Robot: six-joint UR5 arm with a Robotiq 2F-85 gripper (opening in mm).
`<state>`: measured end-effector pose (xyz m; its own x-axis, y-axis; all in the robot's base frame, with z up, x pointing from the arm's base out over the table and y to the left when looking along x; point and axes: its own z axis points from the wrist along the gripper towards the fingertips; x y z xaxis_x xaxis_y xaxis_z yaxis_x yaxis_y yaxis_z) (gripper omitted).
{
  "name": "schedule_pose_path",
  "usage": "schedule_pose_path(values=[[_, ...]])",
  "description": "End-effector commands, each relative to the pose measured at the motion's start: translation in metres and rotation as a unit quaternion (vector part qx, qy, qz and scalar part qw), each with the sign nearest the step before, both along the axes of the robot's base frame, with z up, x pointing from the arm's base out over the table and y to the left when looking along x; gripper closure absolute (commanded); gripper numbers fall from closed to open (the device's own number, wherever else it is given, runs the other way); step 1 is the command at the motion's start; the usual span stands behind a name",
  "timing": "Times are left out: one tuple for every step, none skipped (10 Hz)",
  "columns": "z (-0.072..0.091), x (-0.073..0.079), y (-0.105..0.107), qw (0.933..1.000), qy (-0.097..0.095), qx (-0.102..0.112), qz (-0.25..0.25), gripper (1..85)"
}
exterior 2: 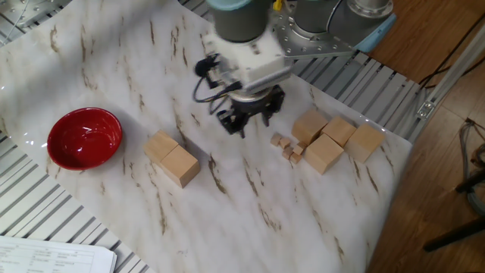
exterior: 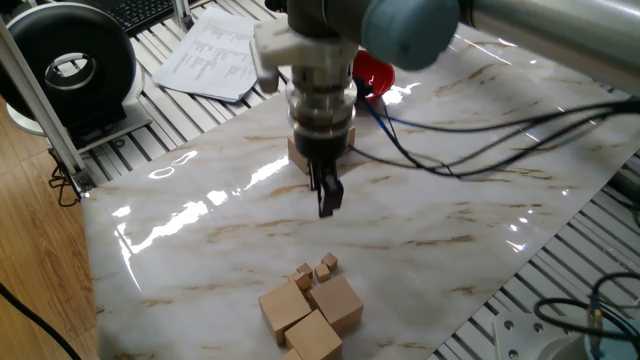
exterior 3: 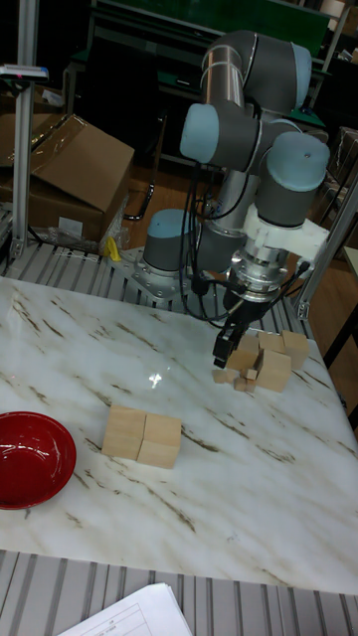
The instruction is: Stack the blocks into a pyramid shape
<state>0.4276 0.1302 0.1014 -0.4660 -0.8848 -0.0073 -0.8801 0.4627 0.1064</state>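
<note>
Hovering above the marble-patterned table [exterior 2: 250, 220], the end effector [exterior 2: 242, 121] hangs between two groups of blocks and touches neither. Its dark fingers [exterior: 328, 195] point down with nothing between them; they are spread apart.

Two large tan cubes [exterior 2: 173, 158] sit side by side, touching, on the table. In the other fixed view they lie at about eight o'clock from the end effector, well apart from it, with the red bowl [exterior 2: 84, 138] farther out at nine o'clock. In the tall fixed view this pair [exterior 3: 143, 436] sits at about seven o'clock from the end effector [exterior 3: 227, 350].

A second cluster of large cubes [exterior 2: 337, 140] rests close together near the table's edge, at about three o'clock from the end effector in the other fixed view. A few tiny wooden cubes [exterior 2: 286, 146] lie just beside that cluster, between it and the end effector. In one fixed view this cluster [exterior: 310, 312] lies at six o'clock, near the bottom border, with the tiny cubes [exterior: 316, 270] just above it.

No block rests on another; all lie flat on the table.
</note>
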Motion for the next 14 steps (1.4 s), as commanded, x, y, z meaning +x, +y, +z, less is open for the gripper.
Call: schedule_pose_path(values=[[-0.001, -0.024, 0.023, 0.9997, -0.009, 0.000, -0.024, 31.7], [-0.003, -0.031, 0.027, 0.9996, -0.011, 0.002, -0.028, 31.7], [-0.005, -0.040, 0.032, 0.9993, -0.013, 0.005, -0.035, 31.7], [-0.008, -0.053, 0.039, 0.9995, -0.010, 0.010, -0.027, 31.0], [-0.009, -0.062, 0.048, 0.9994, -0.011, 0.018, -0.026, 29.7], [-0.012, -0.068, 0.055, 0.9993, -0.017, 0.021, -0.027, 29.7], [-0.017, -0.070, 0.060, 0.9992, -0.026, 0.022, -0.021, 29.7], [-0.021, -0.074, 0.065, 0.9992, -0.030, 0.025, -0.011, 29.7], [-0.023, -0.076, 0.068, 0.9990, -0.035, 0.028, 0.009, 27.7], [-0.025, -0.077, 0.078, 0.9980, -0.042, 0.041, 0.020, 23.3], [-0.027, -0.077, 0.082, 0.9967, -0.050, 0.046, 0.043, 21.0], [-0.027, -0.079, 0.082, 0.9944, -0.051, 0.045, 0.081, 17.3], [-0.026, -0.083, 0.091, 0.9931, -0.046, 0.063, 0.088, 16.7], [-0.027, -0.083, 0.095, 0.9919, -0.046, 0.069, 0.096, 16.0]])
